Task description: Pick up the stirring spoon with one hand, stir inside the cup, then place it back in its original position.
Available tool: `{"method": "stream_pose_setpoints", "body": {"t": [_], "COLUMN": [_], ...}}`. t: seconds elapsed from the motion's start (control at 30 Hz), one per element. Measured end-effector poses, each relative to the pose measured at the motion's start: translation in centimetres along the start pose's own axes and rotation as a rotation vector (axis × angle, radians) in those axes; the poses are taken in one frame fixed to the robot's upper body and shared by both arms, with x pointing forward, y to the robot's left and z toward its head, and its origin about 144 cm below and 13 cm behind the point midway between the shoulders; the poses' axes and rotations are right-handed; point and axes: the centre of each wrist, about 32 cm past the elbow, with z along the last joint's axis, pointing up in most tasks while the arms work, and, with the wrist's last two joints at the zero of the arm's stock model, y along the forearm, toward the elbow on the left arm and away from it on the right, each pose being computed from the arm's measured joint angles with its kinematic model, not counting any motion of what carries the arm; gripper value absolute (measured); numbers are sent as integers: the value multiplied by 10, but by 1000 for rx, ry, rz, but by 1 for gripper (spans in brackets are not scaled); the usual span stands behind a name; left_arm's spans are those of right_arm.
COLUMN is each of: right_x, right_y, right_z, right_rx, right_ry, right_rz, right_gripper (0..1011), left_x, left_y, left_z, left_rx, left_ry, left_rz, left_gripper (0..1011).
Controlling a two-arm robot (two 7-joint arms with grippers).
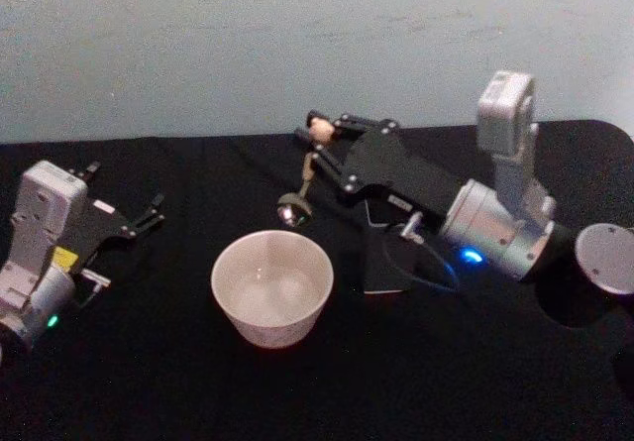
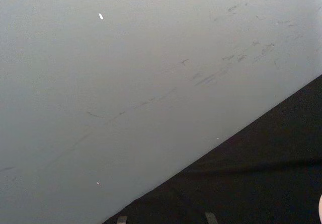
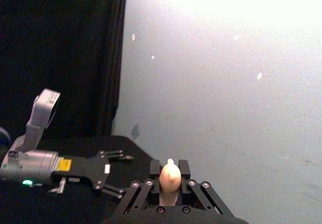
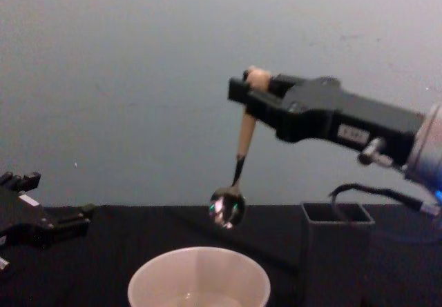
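Observation:
My right gripper (image 1: 319, 136) is shut on the bear-topped end of the stirring spoon (image 1: 305, 175). The spoon (image 4: 243, 138) hangs slanted in the air, its silvery bowl a little above the far rim of the cup (image 4: 200, 250), not inside it. The cream-white cup (image 1: 267, 322) stands at the table's middle front. To the cup's right is the dark grey square holder (image 4: 336, 259), under the right arm. In the right wrist view the bear head sticks out between the fingers of the right gripper (image 3: 170, 178). My left gripper (image 1: 149, 213) rests open at the far left, away from the cup.
A black cloth covers the table (image 1: 149, 382), with a pale wall behind it. The round grey disc (image 1: 606, 256) at the right edge is part of my right arm. A black cable (image 4: 359, 191) loops over the holder's top.

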Motion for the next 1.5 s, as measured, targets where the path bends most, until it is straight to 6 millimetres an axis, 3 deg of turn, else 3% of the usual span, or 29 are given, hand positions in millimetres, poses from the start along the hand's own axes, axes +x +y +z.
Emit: {"method": "stream_pose_setpoints", "body": {"t": [0.3,0.63,1.0,1.5], "right_x": [6,3,-6,-15], "right_y": [-24,-55,-70,-64], "right_z": [25,37,35,11], "right_rx": [33,-15,-60,-136], "right_ry": [-43,-64,-28,53], "right_rz": [-86,-184,-220,-277], "right_gripper": [213,212,213,212], "left_x": [0,0,0,0], "left_y": [0,0,0,0], "left_z": [0,0,0,0], "left_rx": [0,0,0,0], "left_ry": [0,0,0,0], "left_rz": [0,0,0,0], "left_gripper": [1001,1001,1001,1001]}}
